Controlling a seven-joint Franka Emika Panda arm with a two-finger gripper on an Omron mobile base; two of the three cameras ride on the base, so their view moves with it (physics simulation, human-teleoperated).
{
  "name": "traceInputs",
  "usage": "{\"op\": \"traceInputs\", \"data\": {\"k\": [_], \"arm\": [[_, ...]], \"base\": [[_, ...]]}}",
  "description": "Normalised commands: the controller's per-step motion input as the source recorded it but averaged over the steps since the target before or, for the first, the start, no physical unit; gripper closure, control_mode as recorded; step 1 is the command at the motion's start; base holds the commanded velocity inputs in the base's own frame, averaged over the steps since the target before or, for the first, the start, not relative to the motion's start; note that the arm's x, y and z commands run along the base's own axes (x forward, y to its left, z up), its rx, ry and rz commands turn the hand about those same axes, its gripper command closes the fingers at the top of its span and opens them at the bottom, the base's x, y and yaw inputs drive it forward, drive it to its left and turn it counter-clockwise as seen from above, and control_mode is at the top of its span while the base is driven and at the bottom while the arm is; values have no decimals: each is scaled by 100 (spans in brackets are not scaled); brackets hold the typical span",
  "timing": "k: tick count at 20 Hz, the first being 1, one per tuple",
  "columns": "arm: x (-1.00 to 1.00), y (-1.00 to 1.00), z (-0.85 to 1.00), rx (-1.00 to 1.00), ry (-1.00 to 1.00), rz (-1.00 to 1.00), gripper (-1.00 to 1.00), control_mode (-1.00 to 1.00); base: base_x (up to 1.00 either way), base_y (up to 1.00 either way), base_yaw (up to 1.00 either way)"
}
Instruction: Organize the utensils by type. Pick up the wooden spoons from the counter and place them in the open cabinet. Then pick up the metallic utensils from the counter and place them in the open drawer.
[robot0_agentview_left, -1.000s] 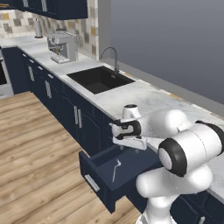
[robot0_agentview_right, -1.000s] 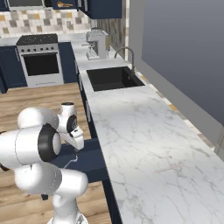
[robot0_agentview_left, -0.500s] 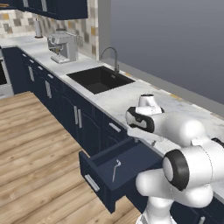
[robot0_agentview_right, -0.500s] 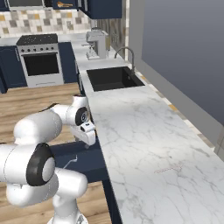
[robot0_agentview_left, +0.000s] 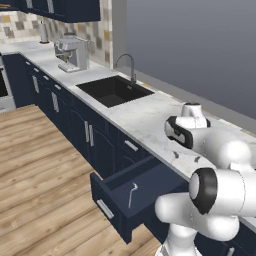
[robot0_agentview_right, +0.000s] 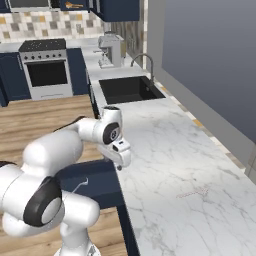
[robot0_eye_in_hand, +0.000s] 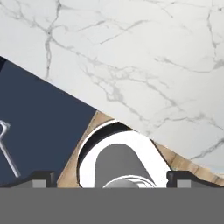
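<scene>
Metallic utensils: two counted, both thin and silver-grey. One is the drawer utensil (robot0_agentview_left: 131, 194); the other is the desk utensil (robot0_agentview_right: 192, 192), so faint that its type cannot be told.
Wooden spoons: an orange-brown streak (robot0_agentview_right: 75, 5) shows inside the open cabinet (robot0_agentview_right: 82, 6) at the top of the right base view. It is too small to count or name with certainty.
Open drawer: one, the open drawer (robot0_agentview_left: 125, 200), navy with a short silver bar handle, pulled out below the desk edge. It holds the drawer utensil alone, lying on the drawer floor; the hand view shows that utensil again at the left edge.
Desk: one white marble desk (robot0_agentview_right: 170, 150) with grey veins. It carries the desk utensil on its near stretch.
Fixtures: one black sink (robot0_agentview_left: 114, 90), one faucet (robot0_agentview_left: 127, 65), one coffee machine (robot0_agentview_left: 70, 52) and one stove (robot0_agentview_right: 47, 70).
End effector: the end effector (robot0_agentview_right: 121, 159) hangs over the front edge of the desk and points down. Its fingertips (robot0_eye_in_hand: 41, 177) stand wide apart with nothing between them.
Drawer utensil relative to end effector: lower down and off to the side, inside the drawer, not touching.
Desk utensil relative to end effector: well apart, farther along the desk toward its near end.
</scene>
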Motion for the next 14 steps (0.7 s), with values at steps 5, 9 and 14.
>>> {"op": "traceInputs", "data": {"k": [5, 9, 14], "arm": [[-8, -95, 4, 0, -10, 0, -100, -100], [-4, -95, 0, 0, -1, 0, -100, -100], [1, -89, 0, 0, 0, -6, -100, -100]], "base": [[0, 0, 0], [0, 0, 0], [0, 0, 0]]}}
